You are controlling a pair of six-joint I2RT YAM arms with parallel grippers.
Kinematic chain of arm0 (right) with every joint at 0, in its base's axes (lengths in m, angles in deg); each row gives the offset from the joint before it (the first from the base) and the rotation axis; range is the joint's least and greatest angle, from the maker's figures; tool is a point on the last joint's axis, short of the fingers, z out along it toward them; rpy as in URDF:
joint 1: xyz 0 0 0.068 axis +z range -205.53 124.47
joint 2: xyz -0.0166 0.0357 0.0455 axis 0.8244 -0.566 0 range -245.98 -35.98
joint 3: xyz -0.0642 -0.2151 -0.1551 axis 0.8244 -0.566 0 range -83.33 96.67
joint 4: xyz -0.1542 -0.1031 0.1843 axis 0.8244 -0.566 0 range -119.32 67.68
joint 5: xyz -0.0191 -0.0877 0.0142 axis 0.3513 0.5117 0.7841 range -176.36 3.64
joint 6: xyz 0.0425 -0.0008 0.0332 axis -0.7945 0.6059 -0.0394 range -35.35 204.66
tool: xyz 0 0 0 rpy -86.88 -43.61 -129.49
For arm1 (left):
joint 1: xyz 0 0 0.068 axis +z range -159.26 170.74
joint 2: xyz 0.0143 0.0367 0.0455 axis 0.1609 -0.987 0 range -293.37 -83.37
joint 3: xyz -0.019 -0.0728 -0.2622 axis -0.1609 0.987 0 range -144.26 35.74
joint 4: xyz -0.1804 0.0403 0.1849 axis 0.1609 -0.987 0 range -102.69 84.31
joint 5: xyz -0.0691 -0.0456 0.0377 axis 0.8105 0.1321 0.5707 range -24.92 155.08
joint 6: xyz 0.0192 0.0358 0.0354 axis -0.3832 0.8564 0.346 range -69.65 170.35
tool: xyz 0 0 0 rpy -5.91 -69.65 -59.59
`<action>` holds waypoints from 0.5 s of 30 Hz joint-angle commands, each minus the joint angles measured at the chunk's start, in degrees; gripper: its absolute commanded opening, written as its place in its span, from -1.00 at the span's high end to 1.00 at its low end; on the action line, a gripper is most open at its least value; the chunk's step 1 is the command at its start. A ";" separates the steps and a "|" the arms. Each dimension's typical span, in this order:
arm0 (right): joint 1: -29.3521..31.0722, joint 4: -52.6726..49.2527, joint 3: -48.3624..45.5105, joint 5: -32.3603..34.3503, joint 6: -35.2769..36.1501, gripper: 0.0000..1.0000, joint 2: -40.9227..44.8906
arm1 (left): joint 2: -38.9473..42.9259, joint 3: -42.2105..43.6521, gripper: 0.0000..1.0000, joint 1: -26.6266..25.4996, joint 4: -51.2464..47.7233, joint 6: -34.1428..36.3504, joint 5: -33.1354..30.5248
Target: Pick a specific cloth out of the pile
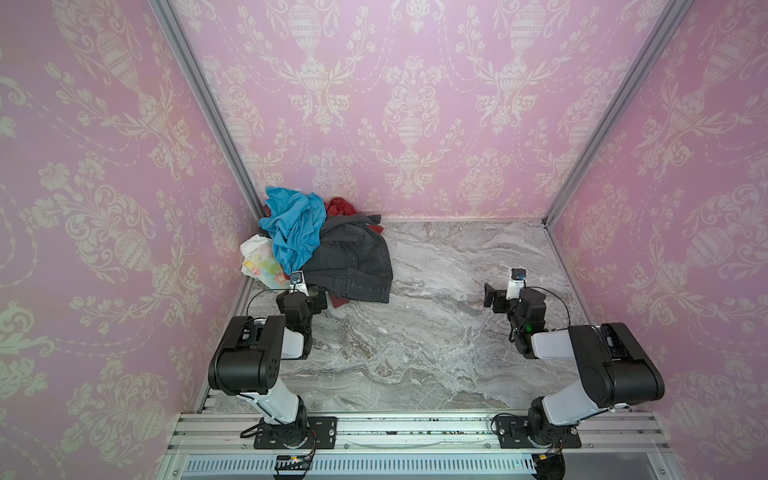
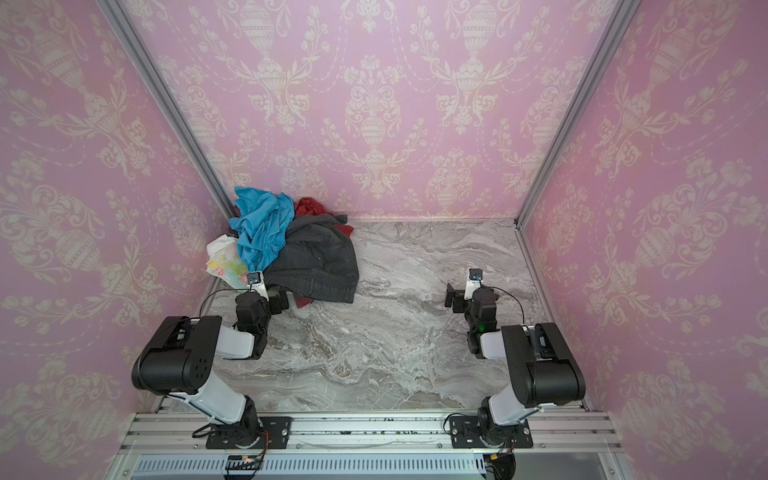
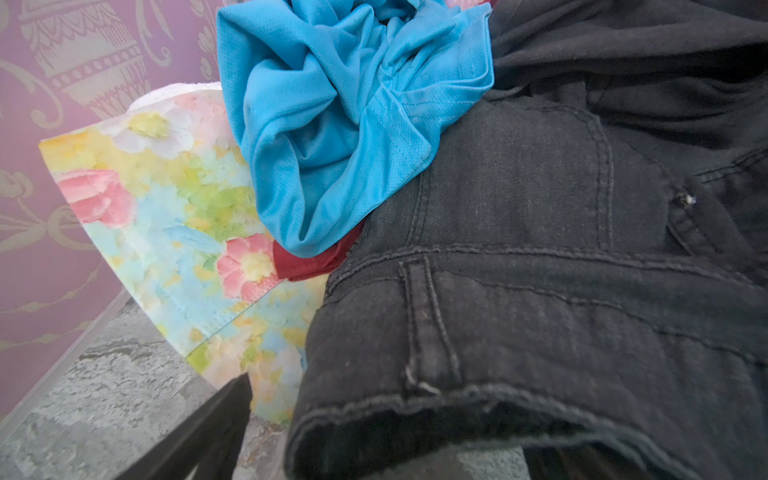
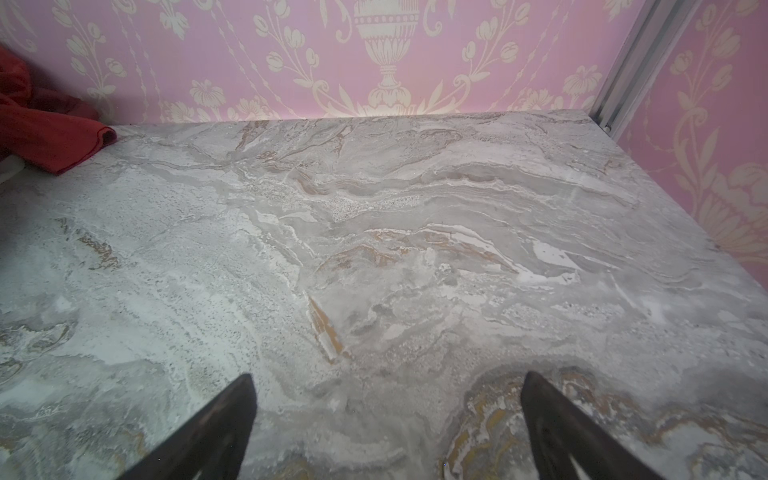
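BOOTH, TASK BARELY BEGUN: I look in to find the pile (image 1: 320,249) heaped in the upper-left corner of the tabletop (image 1: 449,340) in both top views, with nothing drawn from it.

The cloth (image 1: 341,206) I am after is bright matte red. It shows only as a crumpled patch at the top of the heap, against the back wall, and as a fold poking out at the heap's right edge. The right wrist view catches the cloth (image 4: 50,137) lying on the marble.

The blue shirt (image 1: 293,228) and the dark grey denim (image 1: 353,266) lie over most of it. A floral cloth (image 1: 262,262) sits on the heap's left side.

My left gripper (image 1: 319,297) is at the heap's lower edge, against the denim waistband. Its jaws are spread wide and I judge they clamp nothing, though only one finger (image 3: 208,428) shows in the left wrist view.

A darker red scrap (image 3: 309,264) peeks out between shirt and denim. I cannot tell which garment it belongs to.

My right gripper (image 4: 386,399), at the right of the top views and well apart from the heap, hangs over bare marble, jaws wide and empty.

By my reckoning everything is left to do: reach the red, grip it, and pull it clear of the garments on top.
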 commanded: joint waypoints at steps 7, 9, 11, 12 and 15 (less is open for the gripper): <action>-0.35 -0.05 0.84 -0.37 0.59 -1.00 -0.01 | -0.18 -0.47 -0.99 -0.46 0.69 0.96 0.80; -0.33 -0.05 0.80 -0.39 0.58 -1.00 -0.03 | -0.15 -0.47 -0.99 -0.45 0.71 0.88 0.79; -0.43 -0.05 0.83 -0.46 0.58 -1.00 -0.01 | -0.18 -0.33 -0.99 -0.38 0.83 0.63 0.21; -0.45 -0.03 0.86 -0.52 0.52 -1.00 0.00 | -0.18 -0.13 -0.99 -0.38 1.35 0.19 -0.99; -0.51 -0.14 0.84 -0.71 0.46 -1.00 0.03 | -0.18 -0.20 -0.99 -0.54 1.15 0.08 -1.55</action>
